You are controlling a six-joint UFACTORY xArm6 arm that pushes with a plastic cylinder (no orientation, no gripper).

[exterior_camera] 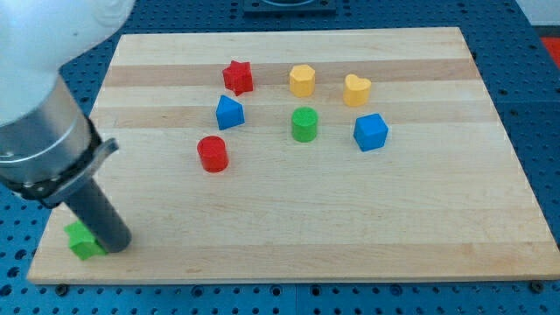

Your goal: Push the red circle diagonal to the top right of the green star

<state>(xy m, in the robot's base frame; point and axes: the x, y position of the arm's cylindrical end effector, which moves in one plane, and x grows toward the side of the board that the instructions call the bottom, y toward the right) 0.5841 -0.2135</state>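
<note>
**Red circle sitting mid-board, our rod down in the corner**

So we're looking at a pale wooden board [350,219] with visible lengthwise grain stripes, on a blue perforated table [542,105]. The blocks all look like smooth, matte plastic.

Taking the red circle [212,153] as our landmark: it's a short cylinder standing upright, round face up, so its axis runs vertical and it has no real "front" to point anywhere. Just up and right of it is the blue triangle-ish block [229,112], and further up sits the red star [238,77]. Off to its right is the green cylinder [304,124], then a blue cube [370,132]. Up and right are a yellow hexagon-like block [302,80] and a yellow heart [356,89].

The green star [84,240] is well down and left of the red circle, at the board's corner. We've got no jaws at all, just a dark rod holding nothing; my tip [116,246] is touching or just beside that green block's right side.
</note>
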